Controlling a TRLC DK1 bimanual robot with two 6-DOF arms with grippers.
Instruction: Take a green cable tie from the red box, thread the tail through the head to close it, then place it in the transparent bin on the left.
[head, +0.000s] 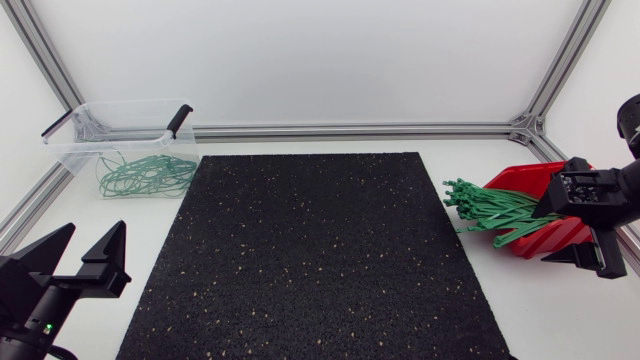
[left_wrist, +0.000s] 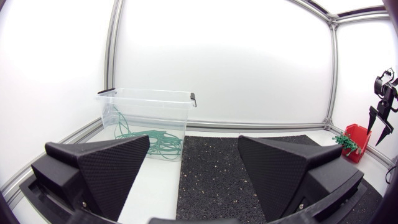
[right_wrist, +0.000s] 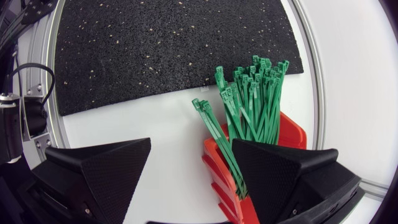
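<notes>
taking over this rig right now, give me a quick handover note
Left tool: open, empty, at the near left of the table beside the black mat.
Right tool: open, empty, over the red box; no tie between its fingers.
Green cable ties: a bundle sticking out of the red box, by the mat's right edge.
Transparent bin: far left, already holding several looped green ties.
Done: some ties binned; none in hand now.
Left: grasp one tie from the box, thread tail through head, place it in the bin.
</notes>
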